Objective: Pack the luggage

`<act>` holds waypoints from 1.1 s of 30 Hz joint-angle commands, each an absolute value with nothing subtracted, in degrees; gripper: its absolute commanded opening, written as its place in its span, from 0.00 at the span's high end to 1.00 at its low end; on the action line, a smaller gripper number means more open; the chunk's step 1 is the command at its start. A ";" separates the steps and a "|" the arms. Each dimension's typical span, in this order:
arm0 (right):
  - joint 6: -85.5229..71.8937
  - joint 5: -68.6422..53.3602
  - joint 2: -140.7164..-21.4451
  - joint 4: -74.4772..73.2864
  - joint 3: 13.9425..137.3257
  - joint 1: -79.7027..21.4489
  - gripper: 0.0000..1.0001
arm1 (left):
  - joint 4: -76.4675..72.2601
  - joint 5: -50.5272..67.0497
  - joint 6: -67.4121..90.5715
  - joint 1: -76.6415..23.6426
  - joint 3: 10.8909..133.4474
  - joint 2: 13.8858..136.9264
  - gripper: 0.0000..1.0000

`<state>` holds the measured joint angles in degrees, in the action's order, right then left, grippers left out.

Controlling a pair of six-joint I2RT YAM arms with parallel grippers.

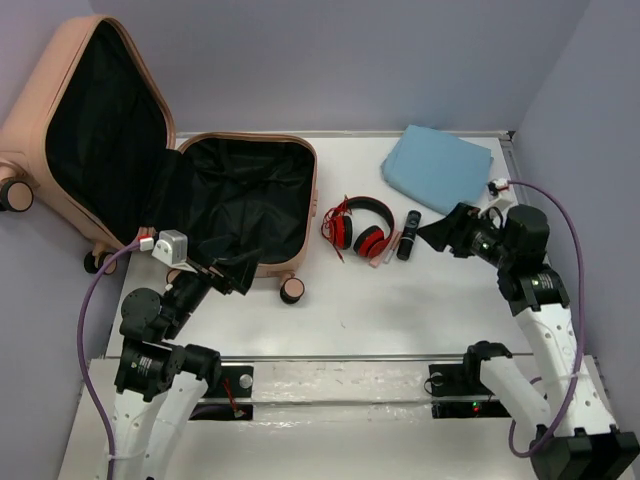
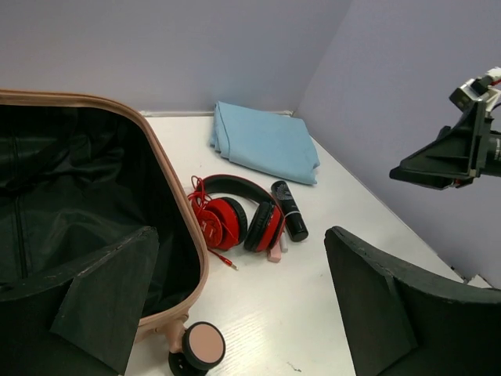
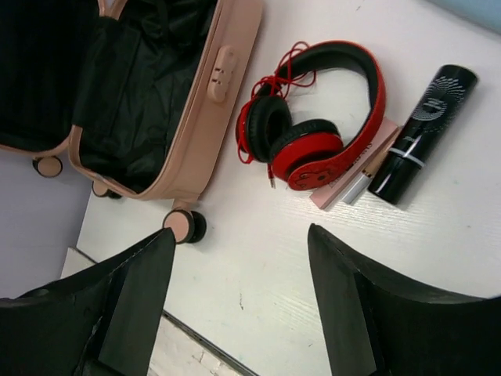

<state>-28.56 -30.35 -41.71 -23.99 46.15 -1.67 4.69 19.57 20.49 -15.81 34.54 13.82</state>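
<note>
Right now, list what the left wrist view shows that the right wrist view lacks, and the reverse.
Left wrist only: the right end effector and the whole folded blue cloth. Right wrist only: the lock on the luggage rim. Both: the open luggage, red headphones, black tube and one caster wheel.

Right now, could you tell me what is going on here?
Two robot arms face an open peach-pink hard-shell suitcase whose black lining holds nothing yet. Red headphones, a black cylindrical tube and a folded light-blue cloth lie on the white table. The left gripper and right gripper hover, jaws open and empty.
</note>
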 commanded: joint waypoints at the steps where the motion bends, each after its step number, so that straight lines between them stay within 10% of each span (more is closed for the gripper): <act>1: -27.61 -23.33 -48.40 -18.63 50.00 -11.23 0.26 | 3.34 21.80 19.60 -15.82 36.12 14.94 0.01; 18: -22.50 2.45 -81.81 -17.23 67.05 -27.95 0.45 | 3.43 21.62 20.57 -15.82 35.42 15.91 0.01; 33: -21.27 25.92 -96.77 -20.13 71.46 -28.65 0.38 | 3.16 22.50 20.57 -15.91 35.16 15.91 0.01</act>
<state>-21.69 17.45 -95.31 -20.60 69.91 -28.69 4.71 20.53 20.34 -15.79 34.54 15.31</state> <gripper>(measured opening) 0.623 0.990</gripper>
